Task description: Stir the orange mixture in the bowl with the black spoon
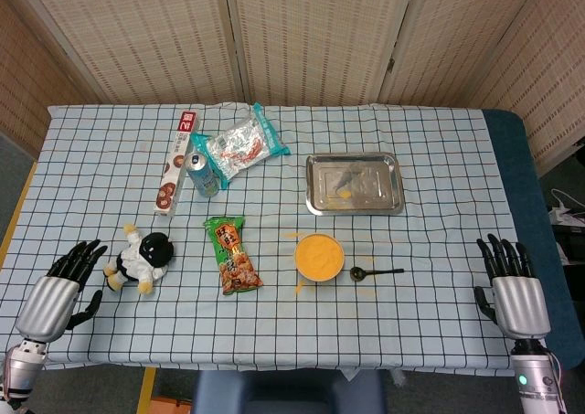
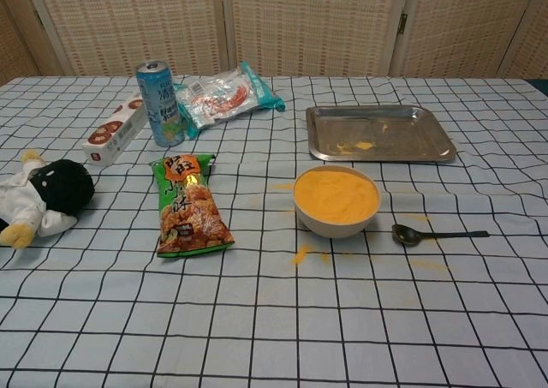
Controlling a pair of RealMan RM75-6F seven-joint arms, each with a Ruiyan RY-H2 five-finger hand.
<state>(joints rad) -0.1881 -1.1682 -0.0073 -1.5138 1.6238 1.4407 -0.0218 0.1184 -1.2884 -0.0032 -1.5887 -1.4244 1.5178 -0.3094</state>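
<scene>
A white bowl full of orange mixture stands near the table's middle. The black spoon lies flat just right of the bowl, its scoop toward the bowl and handle pointing right. My left hand hovers over the table's near left corner, fingers spread, holding nothing. My right hand hovers at the near right edge, fingers spread and empty, well right of the spoon. Neither hand shows in the chest view.
A steel tray with orange smears lies behind the bowl. A green snack bag, plush toy, blue can, long box and clear packet fill the left half. Orange spills dot the cloth by the bowl.
</scene>
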